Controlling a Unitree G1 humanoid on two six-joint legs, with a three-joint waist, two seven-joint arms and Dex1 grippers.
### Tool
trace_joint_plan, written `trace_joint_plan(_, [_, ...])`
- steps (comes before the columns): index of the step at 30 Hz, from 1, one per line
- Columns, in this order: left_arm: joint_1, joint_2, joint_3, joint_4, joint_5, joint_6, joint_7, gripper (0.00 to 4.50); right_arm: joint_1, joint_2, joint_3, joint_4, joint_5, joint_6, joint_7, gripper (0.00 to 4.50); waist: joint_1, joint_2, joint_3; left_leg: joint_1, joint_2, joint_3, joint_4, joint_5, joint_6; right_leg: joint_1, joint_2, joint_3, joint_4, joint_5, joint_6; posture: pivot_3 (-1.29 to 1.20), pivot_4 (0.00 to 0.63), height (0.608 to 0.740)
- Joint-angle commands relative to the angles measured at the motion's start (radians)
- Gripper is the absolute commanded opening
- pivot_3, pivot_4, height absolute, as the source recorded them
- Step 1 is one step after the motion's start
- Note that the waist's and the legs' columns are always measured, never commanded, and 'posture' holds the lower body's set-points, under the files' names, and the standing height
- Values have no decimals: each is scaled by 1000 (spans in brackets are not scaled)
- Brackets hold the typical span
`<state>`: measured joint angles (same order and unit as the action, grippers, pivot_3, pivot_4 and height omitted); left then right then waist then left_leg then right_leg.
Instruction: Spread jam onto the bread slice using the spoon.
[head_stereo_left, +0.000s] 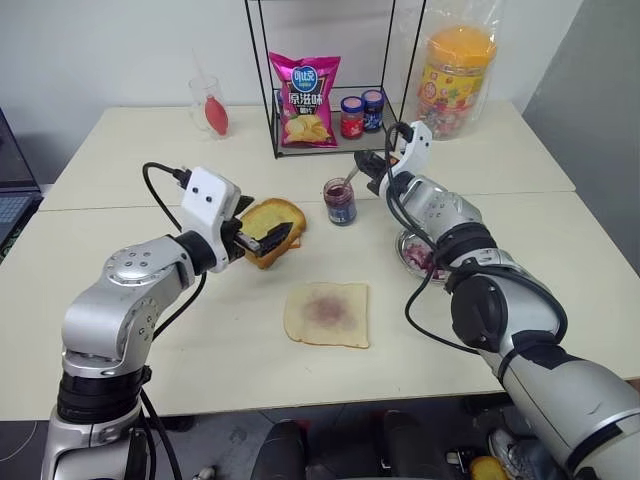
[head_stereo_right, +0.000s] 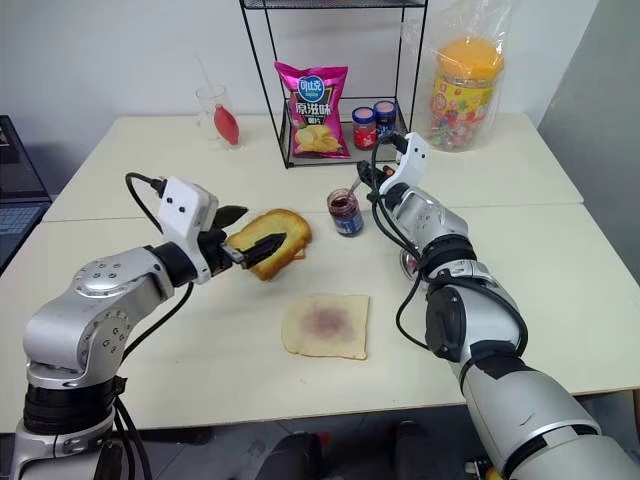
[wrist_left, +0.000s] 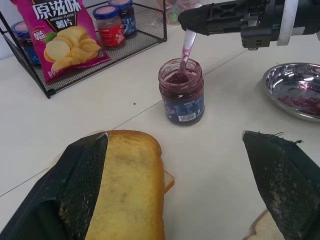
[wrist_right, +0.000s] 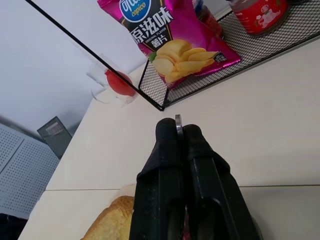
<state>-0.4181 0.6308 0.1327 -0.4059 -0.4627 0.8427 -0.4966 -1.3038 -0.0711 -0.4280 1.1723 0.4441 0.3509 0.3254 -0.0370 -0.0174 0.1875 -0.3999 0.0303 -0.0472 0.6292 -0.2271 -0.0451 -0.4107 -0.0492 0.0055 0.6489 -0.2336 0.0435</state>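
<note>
Nearest the camera lies the bread slice, flat on the counter with a purplish-red smear in its centre, below and between the two arms. Just above it and to its left, the left gripper hangs with its two black fingers spread wide and nothing between them; one finger reaches over the golden-brown toast, the other stands apart over bare counter near a corner of the bread slice. Farther off, the right gripper is clamped tight on the handle of the spoon, whose slim metal edge shows between its closed fingers in the right wrist view. From that gripper the spoon slants down into the small glass jar, its bowl sunk in the dark purple contents. Beside the jar, under the right forearm, sits the round steel dish with the jam, reddish-pink and lumpy, lying inside it. Beyond the right gripper stands a wire rack holding a pink crisp bag and three small jars.
</note>
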Motion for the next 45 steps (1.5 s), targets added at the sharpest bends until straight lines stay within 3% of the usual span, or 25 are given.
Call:
trace_joint_plan(1, [-12,7,-2,-10,8,-21,-6,4500,-36,-4,-16,-38,26,6,1,39,0,0,0,0,0,0,0,0,0,0,0,0,0,0,0,0,150,740])
trace_joint_plan(15, [-29,6,-18,3,14,-27,-16,4500,-6,-21,71,-81,-48,-40,37,39,-2,0,0,0,0,0,0,0,0,0,0,0,0,0,0,0,150,740])
trace_joint_plan(45, [-47,2,-42,19,28,-46,-28,4500,0,-37,-10,-79,30,21,0,39,-2,0,0,0,0,0,0,0,0,0,0,0,0,0,0,0,150,740])
